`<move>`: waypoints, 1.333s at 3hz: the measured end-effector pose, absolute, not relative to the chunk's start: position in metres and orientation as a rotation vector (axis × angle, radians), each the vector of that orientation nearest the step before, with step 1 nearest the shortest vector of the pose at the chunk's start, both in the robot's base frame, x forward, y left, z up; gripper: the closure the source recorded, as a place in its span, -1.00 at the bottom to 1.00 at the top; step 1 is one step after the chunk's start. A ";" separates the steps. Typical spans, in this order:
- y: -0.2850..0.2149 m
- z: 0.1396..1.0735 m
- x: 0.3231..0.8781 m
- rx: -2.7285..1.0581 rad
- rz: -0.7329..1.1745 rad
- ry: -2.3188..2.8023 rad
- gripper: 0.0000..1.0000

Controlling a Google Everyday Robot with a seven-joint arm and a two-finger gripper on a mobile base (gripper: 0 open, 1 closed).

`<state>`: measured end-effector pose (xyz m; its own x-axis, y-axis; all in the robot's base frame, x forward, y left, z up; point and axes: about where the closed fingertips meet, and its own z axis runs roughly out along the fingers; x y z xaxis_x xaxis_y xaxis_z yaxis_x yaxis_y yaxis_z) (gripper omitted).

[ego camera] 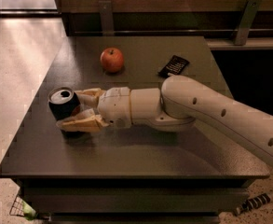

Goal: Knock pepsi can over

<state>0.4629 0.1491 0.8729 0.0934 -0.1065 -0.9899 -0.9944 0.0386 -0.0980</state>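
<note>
The pepsi can [60, 107], dark blue with a silver top, stands upright near the left edge of the grey table [140, 157]. My gripper [69, 109] reaches in from the right, low over the table. It is open, and its two cream fingers straddle the can: one finger [90, 95] lies behind it and the other [82, 123] in front, hiding the can's lower right side. I cannot tell whether the fingers touch the can.
A red apple [112, 59] sits at the back of the table. A flat black packet [174, 65] lies to its right. My white arm [210, 111] crosses the right half of the table. The left table edge is just beyond the can.
</note>
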 end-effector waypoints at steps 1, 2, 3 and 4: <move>0.151 0.873 0.462 -1.299 1.056 1.231 0.38; 0.152 0.874 0.461 -1.303 1.058 1.229 0.86; 0.153 0.875 0.460 -1.308 1.059 1.228 1.00; 0.149 0.879 0.462 -1.339 1.049 1.251 1.00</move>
